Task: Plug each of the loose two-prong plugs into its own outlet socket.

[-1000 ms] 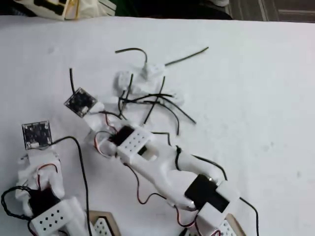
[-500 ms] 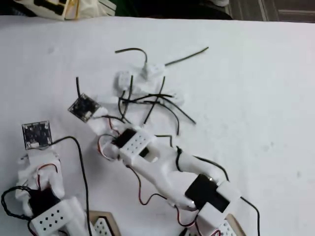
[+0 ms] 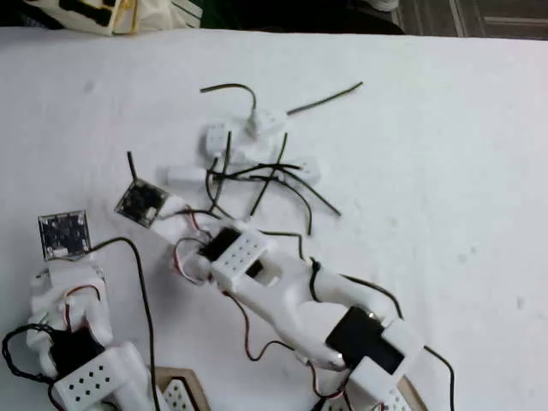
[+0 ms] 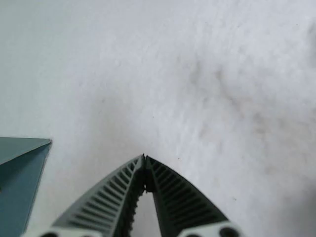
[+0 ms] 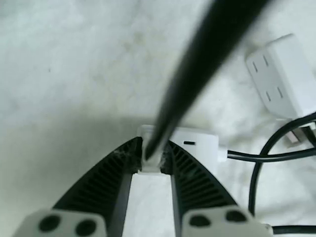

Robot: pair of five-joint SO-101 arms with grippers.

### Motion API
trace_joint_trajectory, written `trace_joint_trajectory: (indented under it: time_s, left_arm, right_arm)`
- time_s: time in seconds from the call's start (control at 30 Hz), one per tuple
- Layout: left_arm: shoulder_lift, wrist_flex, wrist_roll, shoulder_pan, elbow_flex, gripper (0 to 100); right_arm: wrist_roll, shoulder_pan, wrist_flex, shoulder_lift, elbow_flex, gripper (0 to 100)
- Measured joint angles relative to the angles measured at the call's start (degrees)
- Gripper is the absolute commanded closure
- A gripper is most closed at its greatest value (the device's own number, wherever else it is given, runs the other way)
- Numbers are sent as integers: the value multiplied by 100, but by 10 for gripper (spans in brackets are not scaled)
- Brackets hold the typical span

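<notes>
My right gripper has its dark ribbed fingers pinched nearly together on a small white plastic plug. A thick black cord rises from the plug towards the lens and covers much of it, so I cannot see the prongs. The plug sits right against a white rectangular outlet block showing one slot, but I cannot tell whether it is seated in it. A second white outlet block with two pairs of slots lies near, partly cut off.

From above, the right arm reaches in from the near edge of the white cloth-covered table to the left side of a tangle of white blocks and black cords. The tangle lies a little left of the surface's middle. There the wrist's own parts cover the fingers and the plug.

The left arm sits at the near left corner. The left gripper has its grey fingers closed tip to tip with nothing between them, over bare cloth. Beside it is a flat blue-grey shape, cut off at the edge, which I cannot identify.
</notes>
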Motion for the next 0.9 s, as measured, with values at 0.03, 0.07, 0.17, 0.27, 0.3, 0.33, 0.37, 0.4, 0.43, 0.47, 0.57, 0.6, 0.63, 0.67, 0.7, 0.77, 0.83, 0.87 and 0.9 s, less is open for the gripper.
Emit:
trace_joint_trajectory:
  time_s: [0.03,0.07,0.17,0.27,0.3,0.33,0.37,0.4,0.43,0.47,0.57,0.6,0.63,0.67,0.7,0.77,0.83,0.87,0.9]
  left_arm:
    - [0,0,0,0,0,977]
    - [0,0,0,0,0,977]
    - [0,0,0,0,0,977]
    - [0,0,0,0,0,977]
    - [0,0,0,0,0,977]
    - [0,0,0,0,0,977]
    - [0,0,0,0,0,977]
    - [0,0,0,0,0,977]
    - [0,0,0,0,0,977]
    - [0,0,0,0,0,977]
    - [0,0,0,0,0,977]
    - [0,0,0,9,0,977]
    - [0,0,0,53,0,977]
    - [0,0,0,79,0,977]
    - [0,0,0,114,26,977]
    - [0,0,-26,185,70,977]
    - [-9,0,-26,202,70,977]
    - [0,0,-26,211,70,977]
    - [0,0,-26,229,70,977]
  right_arm:
    - [18,0,123,62,-114,981]
    - [26,0,264,132,-229,981]
    - [35,0,730,396,-633,981]
    - [44,9,1055,571,-914,981]
    - [44,9,1099,589,-932,981]
    - [44,9,1125,598,-949,981]
    - [44,9,1160,598,-949,981]
    - [44,9,1178,598,-949,981]
    - [44,9,1222,598,-949,981]
    - [44,9,1257,607,-958,981]
    - [44,9,1292,607,-967,981]
    - [44,9,1292,607,-967,981]
    - [44,9,1310,615,-993,981]
    - [44,9,1319,615,-1002,981]
    - [44,9,1327,580,-1002,981]
    - [44,9,1389,431,-993,981]
    - [53,35,1582,62,-941,981]
    - [62,88,1697,-158,-888,981]
    - [70,158,1873,-369,-853,981]
